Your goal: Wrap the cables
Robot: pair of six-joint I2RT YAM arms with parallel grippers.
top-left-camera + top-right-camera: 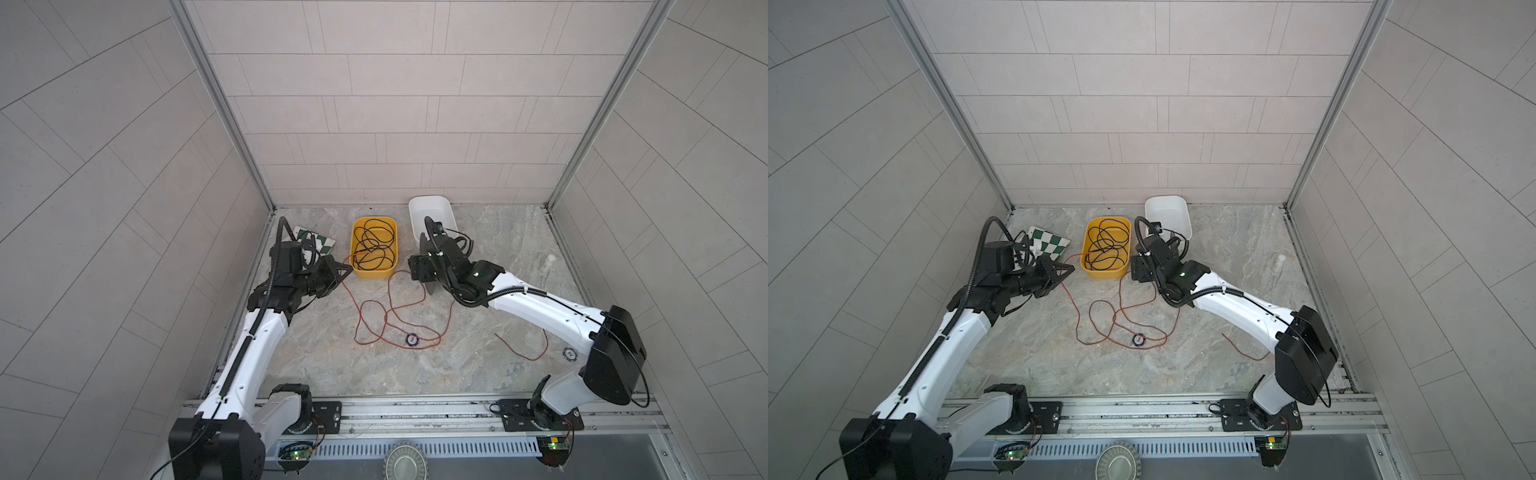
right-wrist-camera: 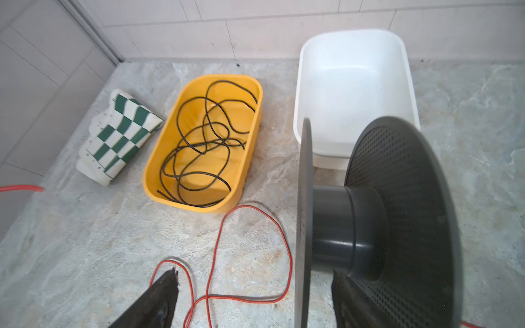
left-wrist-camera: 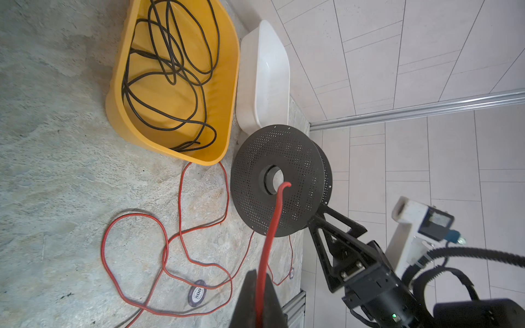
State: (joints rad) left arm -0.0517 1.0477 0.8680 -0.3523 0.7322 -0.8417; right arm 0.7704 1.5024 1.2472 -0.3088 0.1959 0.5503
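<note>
Left wrist, thin red wire, loose loops

Pale tiled walls with aluminium corner rails enclose a mottled stone-look floor.

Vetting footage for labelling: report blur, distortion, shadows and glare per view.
In both top views the wide-angle lens fans the wall tiles outward; light is even, no harsh glare. Left wrist view: the red wire smears thick near the lens; its loops cast soft shadows on the table. Right wrist view: the spool looms large at close range.
</note>
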